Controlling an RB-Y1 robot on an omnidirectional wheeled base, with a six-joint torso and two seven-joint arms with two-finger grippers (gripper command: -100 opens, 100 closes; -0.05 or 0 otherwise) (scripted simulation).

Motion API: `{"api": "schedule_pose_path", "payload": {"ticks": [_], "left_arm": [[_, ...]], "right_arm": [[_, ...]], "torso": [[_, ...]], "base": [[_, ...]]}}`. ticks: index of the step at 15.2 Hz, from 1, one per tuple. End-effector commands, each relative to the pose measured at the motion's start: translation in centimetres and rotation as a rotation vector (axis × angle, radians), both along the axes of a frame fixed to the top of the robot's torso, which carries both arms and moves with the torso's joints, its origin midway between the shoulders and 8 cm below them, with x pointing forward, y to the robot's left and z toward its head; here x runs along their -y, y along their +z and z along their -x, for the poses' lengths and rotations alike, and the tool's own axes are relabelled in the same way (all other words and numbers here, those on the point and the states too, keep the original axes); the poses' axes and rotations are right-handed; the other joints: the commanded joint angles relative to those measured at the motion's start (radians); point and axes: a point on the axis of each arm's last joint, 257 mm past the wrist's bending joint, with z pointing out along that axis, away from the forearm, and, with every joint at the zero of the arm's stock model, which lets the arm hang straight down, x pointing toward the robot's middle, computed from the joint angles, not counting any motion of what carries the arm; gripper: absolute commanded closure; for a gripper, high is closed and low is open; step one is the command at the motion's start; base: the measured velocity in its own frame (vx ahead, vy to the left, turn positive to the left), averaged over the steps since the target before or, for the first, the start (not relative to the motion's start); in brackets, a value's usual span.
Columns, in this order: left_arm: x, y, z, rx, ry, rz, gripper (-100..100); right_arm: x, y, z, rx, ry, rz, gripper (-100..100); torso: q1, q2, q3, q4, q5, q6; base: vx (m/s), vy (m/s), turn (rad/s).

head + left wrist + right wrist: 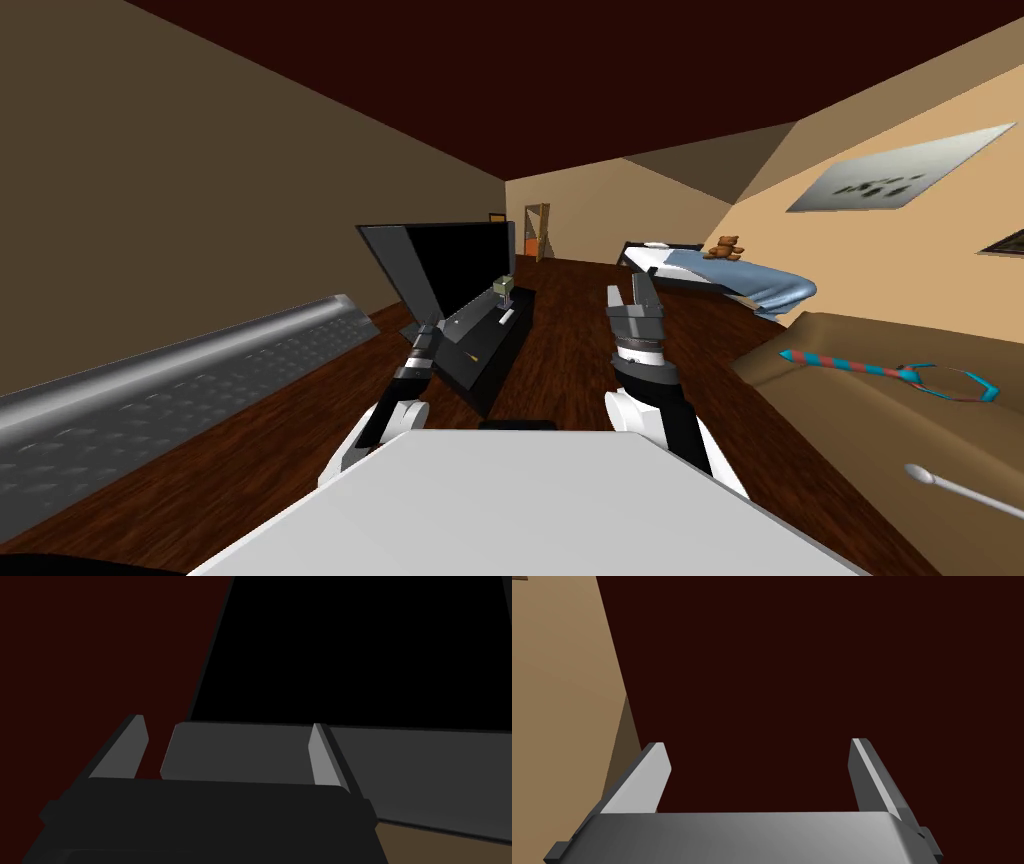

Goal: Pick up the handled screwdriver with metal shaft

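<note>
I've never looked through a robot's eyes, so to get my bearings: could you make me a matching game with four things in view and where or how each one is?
Things:
1. teddy bear
2. black screen
3. red and teal striped object
4. right gripper

Places or states:
A. open, holding nothing
B. on the brown surface
C. on the bed
D. on the low dark stand

Pairs: 1-C, 2-D, 3-B, 4-A.
</note>
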Motion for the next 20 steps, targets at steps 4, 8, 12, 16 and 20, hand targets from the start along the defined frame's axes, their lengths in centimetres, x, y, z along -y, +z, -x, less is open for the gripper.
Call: {"api": "schedule_pose_path", "payload": {"ticks": [4, 8, 12, 16, 20], "left_arm": [[-1.6, -5.3, -1.3, -0.152, 0.024, -0.019, -100], [-3.7, -10.8, -1.7, -0.306, 0.053, -0.032, -100], [-4.9, -14.0, -1.7, -0.4, 0.07, -0.036, -100], [-7.2, -19.3, -1.0, -0.551, 0.102, -0.039, -100], [-8.4, -22.4, -0.2, -0.651, 0.119, -0.037, -100]], "right_arm": [[0.0, 0.0, 0.0, 0.0, 0.0, 0.0, 0], [0.0, 0.0, 0.0, 0.0, 0.0, 0.0, 0], [0.0, 0.0, 0.0, 0.0, 0.0, 0.0, 0], [0.0, 0.0, 0.0, 0.0, 0.0, 0.0, 0], [0.0, 0.0, 0.0, 0.0, 0.0, 0.0, 0]], "torso": [[0.0, 0.0, 0.0, 0.0, 0.0, 0.0], [0.0, -0.001, 0.0, 0.0, 0.0, 0.0], [0.001, -0.001, 0.0, 0.0, 0.0, 0.0], [0.001, -0.001, 0.0, 0.0, 0.0, -0.001], [0.001, -0.001, -0.001, 0.0, 0.0, 0.0]], "base": [[0.013, -0.012, -0.162], [0.018, -0.012, -0.217], [0.016, -0.004, -0.118], [0.02, -0.001, -0.142], [0.026, 0.001, -0.189]]}}
